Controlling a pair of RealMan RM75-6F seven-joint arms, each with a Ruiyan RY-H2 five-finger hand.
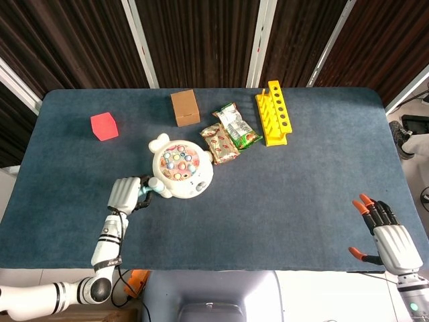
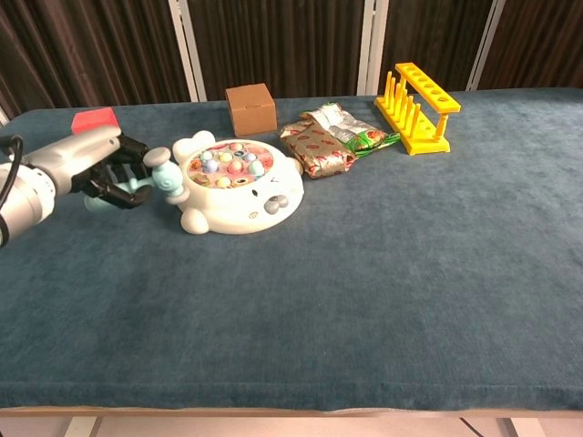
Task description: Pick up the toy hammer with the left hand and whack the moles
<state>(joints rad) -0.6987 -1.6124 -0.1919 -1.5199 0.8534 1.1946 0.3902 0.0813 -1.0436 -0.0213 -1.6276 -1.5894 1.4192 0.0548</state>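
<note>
The white whack-a-mole toy (image 1: 179, 170) (image 2: 239, 192), with several coloured moles on top, sits left of the table's middle. My left hand (image 1: 125, 194) (image 2: 102, 171) grips the pale blue toy hammer (image 2: 150, 182) (image 1: 145, 191) just left of the toy, low over the cloth, with the hammer head close to the toy's left side. My right hand (image 1: 386, 239) hovers at the table's front right corner with orange-tipped fingers apart and nothing in it. It does not show in the chest view.
A red cube (image 1: 104, 126) lies at the back left. A brown box (image 1: 185, 107) stands behind the toy, with snack packets (image 1: 228, 134) and a yellow rack (image 1: 273, 113) to its right. Blue cloth covers the table (image 1: 301, 194).
</note>
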